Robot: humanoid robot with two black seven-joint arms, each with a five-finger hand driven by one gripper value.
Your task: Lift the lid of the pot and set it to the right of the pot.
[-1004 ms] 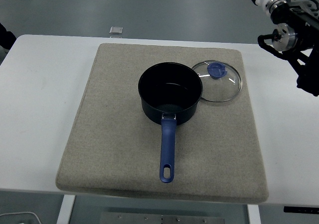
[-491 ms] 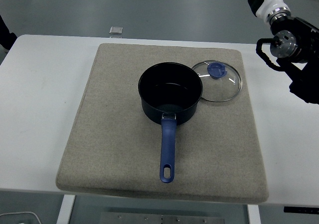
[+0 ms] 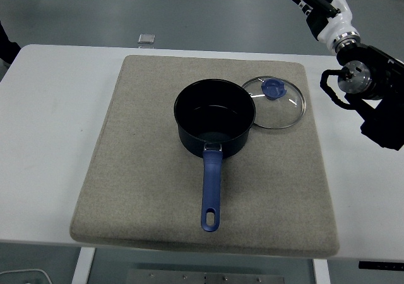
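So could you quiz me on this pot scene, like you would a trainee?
1. True or false: the glass lid sits on top of the pot.
2. Which way does the pot handle point: A) toward the table's near edge, B) toward the far edge?
3. What colour is the lid knob?

Key: 1 false, it lies on the mat to the pot's right. 2 A. 3 blue.
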